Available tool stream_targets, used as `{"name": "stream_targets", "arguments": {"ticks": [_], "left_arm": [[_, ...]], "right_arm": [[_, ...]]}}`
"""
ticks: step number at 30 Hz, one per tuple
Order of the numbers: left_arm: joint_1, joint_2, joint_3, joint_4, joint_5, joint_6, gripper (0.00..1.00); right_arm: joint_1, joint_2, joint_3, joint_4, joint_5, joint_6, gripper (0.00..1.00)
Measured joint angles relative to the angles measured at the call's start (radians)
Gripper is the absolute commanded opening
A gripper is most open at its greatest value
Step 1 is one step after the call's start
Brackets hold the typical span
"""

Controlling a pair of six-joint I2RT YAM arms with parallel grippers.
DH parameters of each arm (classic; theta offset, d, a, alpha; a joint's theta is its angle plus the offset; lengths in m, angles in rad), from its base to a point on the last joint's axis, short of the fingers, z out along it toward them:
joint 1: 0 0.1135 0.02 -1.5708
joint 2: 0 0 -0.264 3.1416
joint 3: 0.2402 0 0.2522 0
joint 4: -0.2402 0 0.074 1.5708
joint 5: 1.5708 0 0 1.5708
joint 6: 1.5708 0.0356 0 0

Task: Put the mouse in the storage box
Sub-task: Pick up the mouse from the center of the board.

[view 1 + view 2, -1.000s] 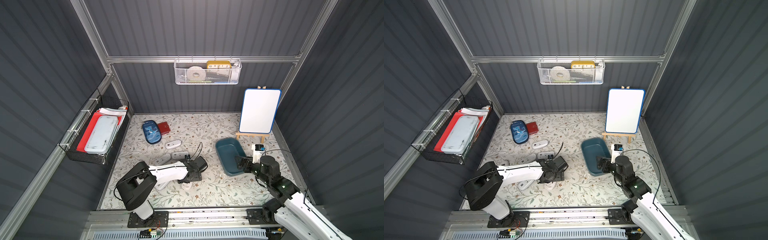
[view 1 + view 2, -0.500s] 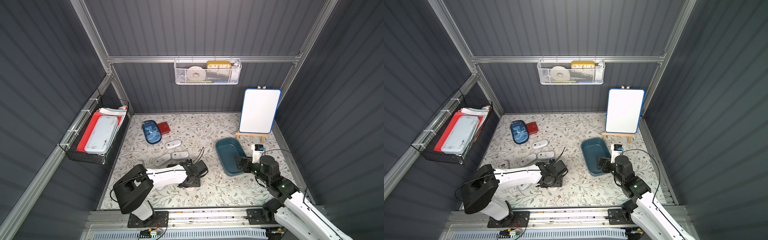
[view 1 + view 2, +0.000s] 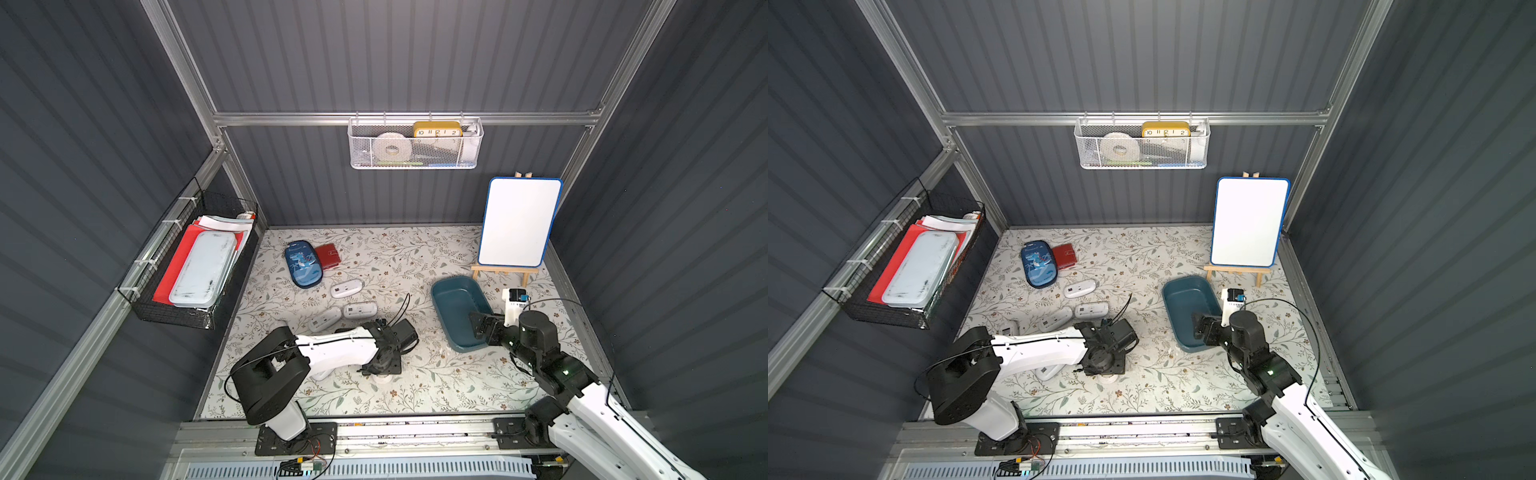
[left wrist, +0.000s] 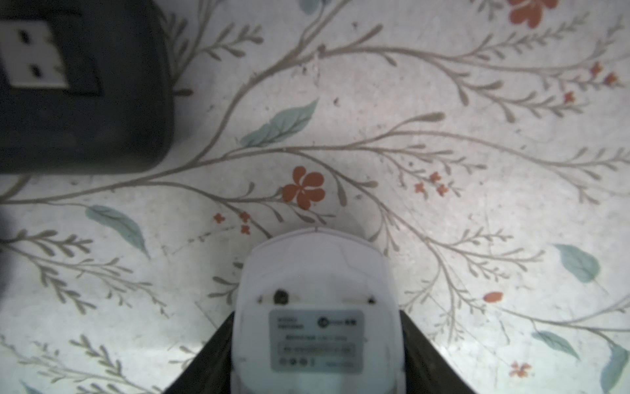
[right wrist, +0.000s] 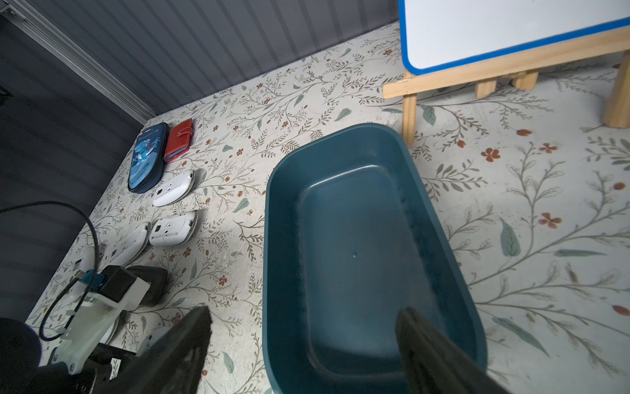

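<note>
Left arm (image 3: 336, 351) and right arm (image 3: 598, 415): white shells, black joints.

The left arm wears a glossy white shell between bulky matte-black joint housings. Thin black cables loop off its shoulder and above its wrist, and red and black wires (image 3: 313, 451) trail by its black base plate (image 3: 326, 434). The right arm matches, with a green light (image 3: 1271, 372) on one black joint and a white wrist camera (image 3: 513, 298) bearing a blue plug. The right gripper (image 5: 303, 309) has matte-black, wedge-shaped fingers (image 5: 184, 341).
</note>
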Motion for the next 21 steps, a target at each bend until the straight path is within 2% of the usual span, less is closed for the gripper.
{"name": "stream_targets", "arguments": {"ticks": [5, 10, 12, 14, 16, 21], "left_arm": [[-0.006, -0.073, 0.164, -0.031, -0.083, 0.067, 0.4], [-0.006, -0.214, 0.325, 0.053, -0.259, 0.212, 0.38], [-0.006, -0.246, 0.361, 0.105, -0.335, 0.299, 0.33], [-0.006, -0.263, 0.376, 0.163, -0.401, 0.397, 0.33], [-0.006, -0.269, 0.37, 0.24, -0.453, 0.521, 0.26], [-0.006, -0.283, 0.267, 0.435, -0.472, 0.81, 0.21]], "right_arm": [[0.0, 0.0, 0.008, 0.0, -0.045, 0.02, 0.88], [0.0, 0.018, 0.106, -0.004, -0.148, 0.047, 0.86], [0.0, 0.029, 0.159, -0.003, -0.202, 0.057, 0.84], [0.0, 0.047, 0.21, 0.0, -0.266, 0.074, 0.84], [0.0, 0.069, 0.253, 0.009, -0.334, 0.095, 0.83], [0.0, 0.14, 0.322, 0.048, -0.474, 0.158, 0.77]]}}
